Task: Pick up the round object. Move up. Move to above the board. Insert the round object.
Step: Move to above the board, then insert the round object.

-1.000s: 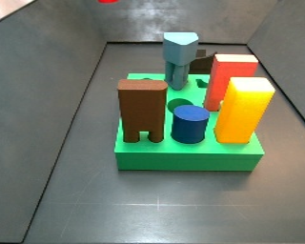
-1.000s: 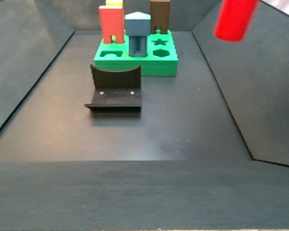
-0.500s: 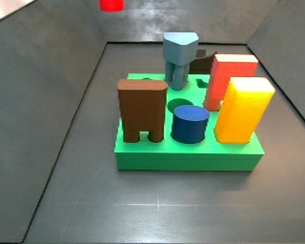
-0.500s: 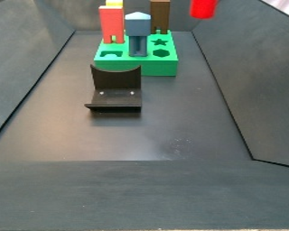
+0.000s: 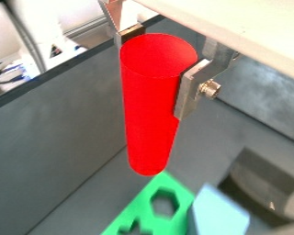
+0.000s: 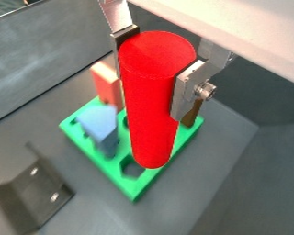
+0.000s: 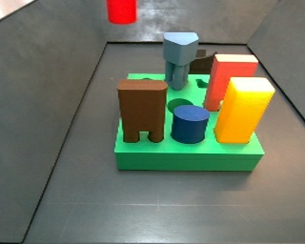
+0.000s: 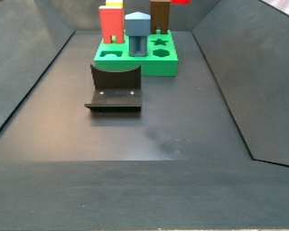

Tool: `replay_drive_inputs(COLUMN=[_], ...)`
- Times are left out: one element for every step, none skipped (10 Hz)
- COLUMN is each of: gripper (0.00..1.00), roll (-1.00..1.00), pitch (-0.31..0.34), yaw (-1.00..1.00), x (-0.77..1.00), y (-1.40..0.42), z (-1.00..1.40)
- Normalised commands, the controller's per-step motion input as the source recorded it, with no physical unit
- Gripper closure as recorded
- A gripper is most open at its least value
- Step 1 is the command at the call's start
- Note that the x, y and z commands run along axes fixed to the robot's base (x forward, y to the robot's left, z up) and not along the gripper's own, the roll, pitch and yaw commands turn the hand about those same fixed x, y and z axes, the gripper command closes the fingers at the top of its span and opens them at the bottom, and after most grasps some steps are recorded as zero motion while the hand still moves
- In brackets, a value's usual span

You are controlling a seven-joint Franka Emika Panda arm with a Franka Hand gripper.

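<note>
End effector [image 6: 156, 57] raised high; fingers clamped (upright grasp)

I note even overhead light, soft glare on grey floor [image 8: 147, 135]. Gripper [image 6: 156, 73] at wrist views' centre, sharp; board [image 5: 156, 207] beneath blurred. Shadows faint.

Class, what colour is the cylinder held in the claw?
Bright red: the round object, held in the claw, shows best in a wrist view.

Both wrist views look down past my gripper [image 6: 154, 50] onto the board [image 6: 144, 186]. A side view sits close; another faces it from afar at twelve o'clock [image 8: 163, 65].
</note>
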Motion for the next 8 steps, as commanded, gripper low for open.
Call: replay_drive_inputs(gripper=[1.00,1.00,1.00,1.00,1.00,1.00,1.00,1.00], roll=[0.00,0.01,0.01,0.02,0.02,0.07,0.06,0.10], pitch=[0.137,0.140,0.134,0.125,0.087,-0.074,0.000,0.000], yaw=[0.01,0.01,0.01,0.01,0.01,0.00,-0.02,-0.03], x=[0.46,0.46,0.38,0.24,0.14,0.51,0.64,0.63], y=[-1.00,-0.94,-0.75,-0.42,-0.20,0.00,0.00,0.00], z=[0.09,0.10,0.09,0.06,0.04,-0.86,-1.00,-1.00])
